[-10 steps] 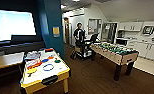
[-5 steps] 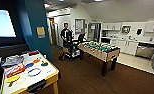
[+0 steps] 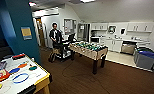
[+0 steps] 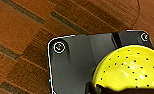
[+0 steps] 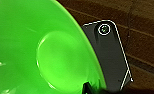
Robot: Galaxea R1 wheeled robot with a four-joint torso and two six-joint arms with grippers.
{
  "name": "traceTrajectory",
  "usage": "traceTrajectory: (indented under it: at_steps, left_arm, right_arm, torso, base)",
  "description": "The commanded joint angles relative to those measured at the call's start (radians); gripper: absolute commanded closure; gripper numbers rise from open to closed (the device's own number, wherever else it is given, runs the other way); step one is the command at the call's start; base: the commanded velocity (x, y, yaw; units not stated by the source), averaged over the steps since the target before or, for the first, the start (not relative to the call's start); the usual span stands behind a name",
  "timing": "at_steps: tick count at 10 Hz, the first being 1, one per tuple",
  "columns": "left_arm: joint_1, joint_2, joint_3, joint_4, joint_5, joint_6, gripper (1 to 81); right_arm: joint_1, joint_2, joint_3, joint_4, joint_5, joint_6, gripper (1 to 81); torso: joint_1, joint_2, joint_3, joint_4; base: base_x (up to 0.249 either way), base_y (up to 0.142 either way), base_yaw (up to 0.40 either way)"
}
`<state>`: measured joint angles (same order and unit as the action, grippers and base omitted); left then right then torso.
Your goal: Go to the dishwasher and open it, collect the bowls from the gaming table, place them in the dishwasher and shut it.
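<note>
Green bowl (image 5: 43, 50) held in my right gripper, yellow bowl (image 4: 128, 70) in my left, I drive level and slow toward the open dishwasher (image 3: 129, 47) beyond the foosball table (image 3: 89, 50), steering wide.

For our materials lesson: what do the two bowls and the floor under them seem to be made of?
Green bowl: likely glossy, slightly translucent plastic, with bright highlights. Yellow bowl: probably shiny plastic, dotted with small dark spots, perhaps holes. Floor: brown plank pattern, likely carpet.
</note>
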<state>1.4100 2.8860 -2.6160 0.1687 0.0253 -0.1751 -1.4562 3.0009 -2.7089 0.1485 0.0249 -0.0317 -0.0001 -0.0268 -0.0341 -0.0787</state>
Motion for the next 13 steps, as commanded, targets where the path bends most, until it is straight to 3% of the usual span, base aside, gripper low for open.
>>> traceTrajectory:
  at_steps: [1,13]
  left_arm:
    - [-0.073,-0.014,0.000,0.009,0.042,0.006,81.1]
    - [-0.073,-0.013,0.000,0.008,0.042,0.006,81.1]
  right_arm:
    - [0.055,-0.001,0.011,-0.006,-0.066,-0.005,81.1]
    - [0.052,0.005,0.011,-0.009,-0.066,-0.005,81.1]
  torso:
    - [0.000,0.000,0.000,0.000]
    - [0.000,0.000,0.000,0.000]
  base:
    - [0.000,0.000,-0.387]
    - [0.000,0.000,-0.387]
